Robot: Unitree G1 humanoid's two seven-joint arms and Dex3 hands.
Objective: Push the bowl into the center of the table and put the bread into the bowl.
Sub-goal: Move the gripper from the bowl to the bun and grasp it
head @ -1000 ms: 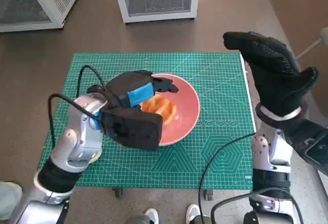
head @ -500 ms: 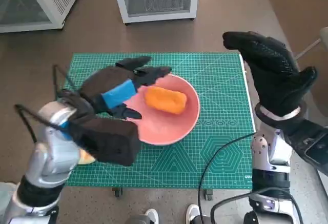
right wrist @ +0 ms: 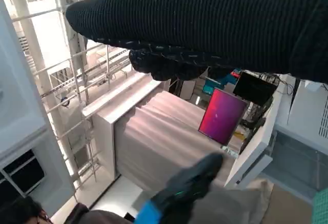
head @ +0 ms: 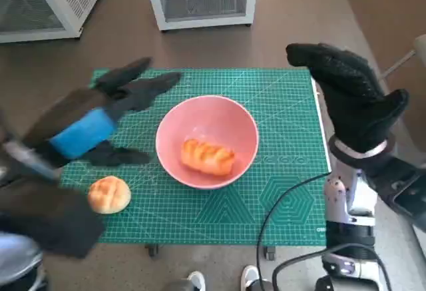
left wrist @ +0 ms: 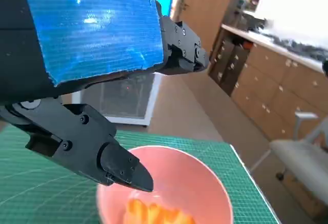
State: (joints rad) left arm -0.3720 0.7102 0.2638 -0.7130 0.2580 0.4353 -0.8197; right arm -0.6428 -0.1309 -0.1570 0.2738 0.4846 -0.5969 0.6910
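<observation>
green mat [head: 279, 191], bread [head: 207, 156] in bowl [head: 229, 119], fingers [head: 136, 84] clear

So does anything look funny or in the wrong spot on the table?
One round bun sits outside on the green mat, left of the pink bowl. Another bread piece already lies inside. Nothing looks spilled or broken.
</observation>
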